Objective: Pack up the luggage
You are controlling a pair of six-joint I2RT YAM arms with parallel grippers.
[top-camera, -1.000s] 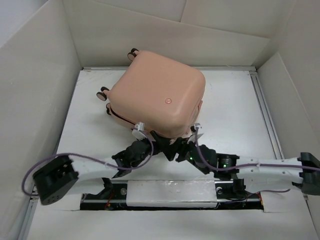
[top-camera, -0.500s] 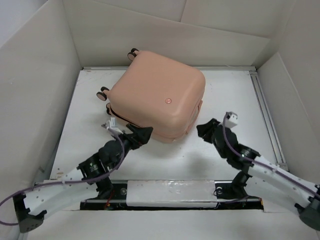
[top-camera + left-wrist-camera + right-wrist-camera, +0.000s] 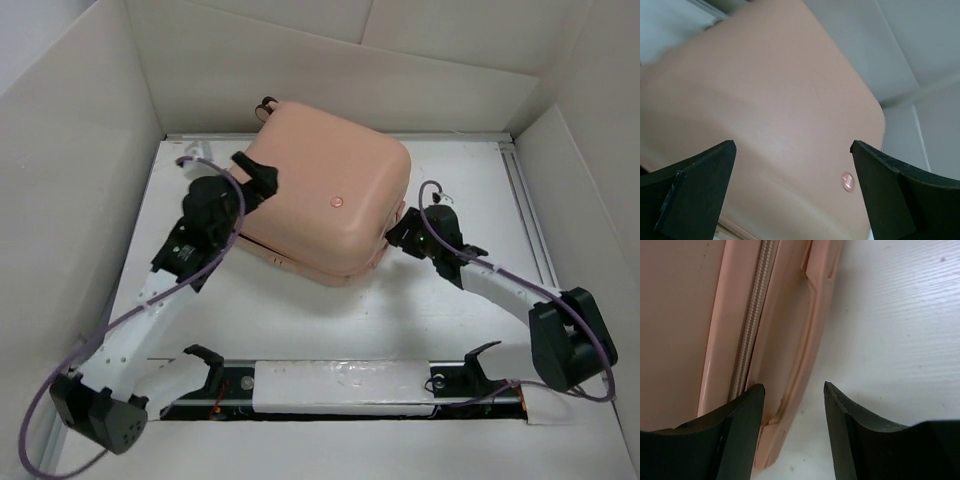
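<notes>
The luggage [image 3: 325, 195] is a peach-pink hard-shell suitcase lying closed and flat at the back middle of the table, one dark wheel showing at its far left corner. My left gripper [image 3: 262, 172] is open just over the case's left edge; its wrist view shows the pink lid [image 3: 770, 115] with a small round emblem between the spread fingers. My right gripper [image 3: 398, 228] is open at the case's right side. The right wrist view shows the zipper seam [image 3: 752, 335] and the side handle [image 3: 805, 340], with the fingers straddling the case's lower rim, not closed on it.
Tall white cardboard walls [image 3: 80, 150] enclose the table on the left, back and right. A metal rail [image 3: 528, 215] runs along the right side. The arm bases and a black slot [image 3: 340, 385] lie at the near edge.
Both arms swung from the near side of the case to its flanks: the left gripper up to the left edge, the right gripper to the right side. The case stayed put.
</notes>
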